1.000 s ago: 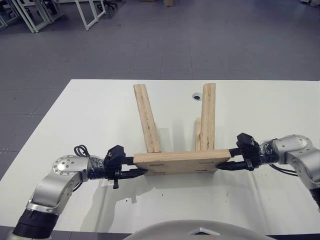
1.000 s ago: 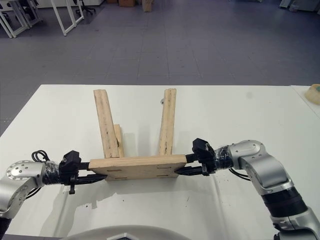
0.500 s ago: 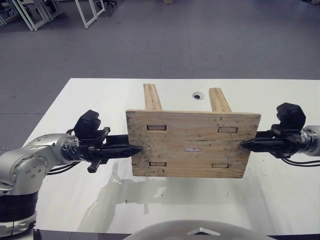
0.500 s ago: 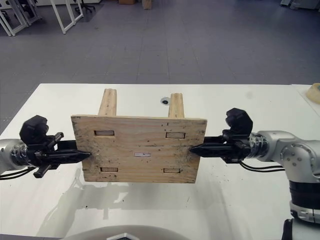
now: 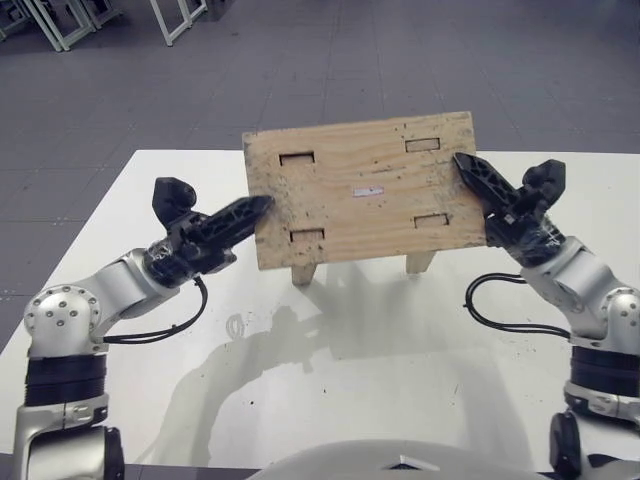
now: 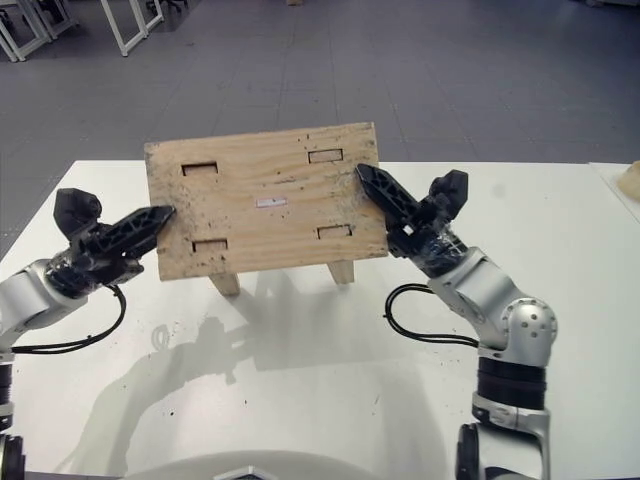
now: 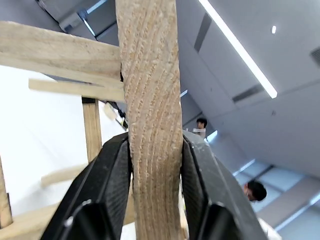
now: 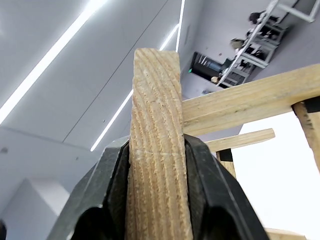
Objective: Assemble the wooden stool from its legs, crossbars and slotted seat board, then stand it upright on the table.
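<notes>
Left gripper (image 5: 262,207) and right gripper (image 5: 463,163) were clenched on opposite edges of the slotted seat board (image 5: 365,190), holding the assembled stool tilted over the table (image 5: 400,380), its legs (image 5: 305,272) perhaps just touching down, so the final step, I judged, called for levelling it onto those legs before letting go.

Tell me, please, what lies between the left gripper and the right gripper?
The slotted seat board spans that whole stretch, clamped at its side edges by the left gripper and the right gripper, as both eye views show.
</notes>
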